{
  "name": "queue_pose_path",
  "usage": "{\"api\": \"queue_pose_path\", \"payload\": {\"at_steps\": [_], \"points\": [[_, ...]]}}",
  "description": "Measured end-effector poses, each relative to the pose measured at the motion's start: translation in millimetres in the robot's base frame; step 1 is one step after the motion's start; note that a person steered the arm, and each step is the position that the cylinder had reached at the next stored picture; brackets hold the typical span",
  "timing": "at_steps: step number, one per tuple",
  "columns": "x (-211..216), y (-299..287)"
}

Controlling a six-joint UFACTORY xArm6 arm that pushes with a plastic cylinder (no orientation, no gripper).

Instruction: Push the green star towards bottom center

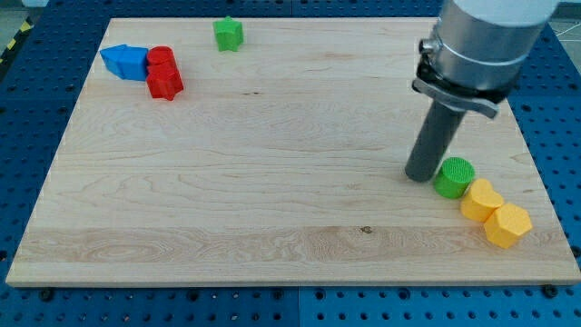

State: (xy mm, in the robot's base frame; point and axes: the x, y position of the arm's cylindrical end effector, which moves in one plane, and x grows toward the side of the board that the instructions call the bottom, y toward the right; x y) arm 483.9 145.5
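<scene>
While my tip [421,174], holding nothing, touches the wooden board [272,182], blue pegboard [36,82] surrounds it.

Our housing [490,36]: broad silver-grey cylinder; dark clamp collar beneath
Our rod [434,136]: straight, dark grey; my tip [419,176]: blunt, round

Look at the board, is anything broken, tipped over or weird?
Nothing looks broken or tipped. One odd thing: my tip sits beside the green cylinder at the view's right, near the two yellow blocks, while the green star I should push is far off at the view's top.
</scene>
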Motion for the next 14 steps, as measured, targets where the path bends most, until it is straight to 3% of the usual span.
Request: {"api": "queue_pose_path", "payload": {"at_steps": [3,4,6,11,14], "points": [[-193,-33],[-240,-64],[-289,-188],[-291,-289],[-280,-265]]}}
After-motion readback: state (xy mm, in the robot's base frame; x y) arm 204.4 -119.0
